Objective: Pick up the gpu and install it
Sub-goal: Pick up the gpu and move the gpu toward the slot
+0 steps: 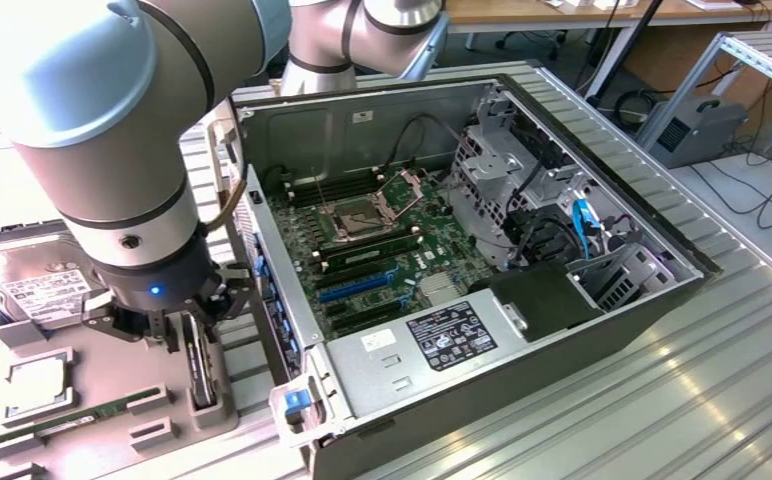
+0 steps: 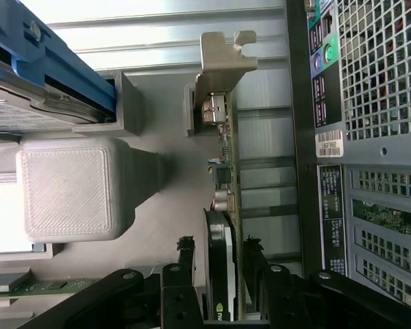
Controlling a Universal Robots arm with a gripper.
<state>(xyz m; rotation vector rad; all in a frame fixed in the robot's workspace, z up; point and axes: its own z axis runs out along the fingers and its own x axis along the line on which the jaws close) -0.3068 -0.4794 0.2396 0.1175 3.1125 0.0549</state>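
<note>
Black gpu (image 1: 203, 370) stood on edge at the exterior view's lower left; we saw the jaws spread astride it, not pinching, its long axis running between them.

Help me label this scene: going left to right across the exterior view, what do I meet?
Boxy silver hard drive with white label → thin black gpu card standing in a grey holder → green motherboard in the open metal case → blue cable.
</note>
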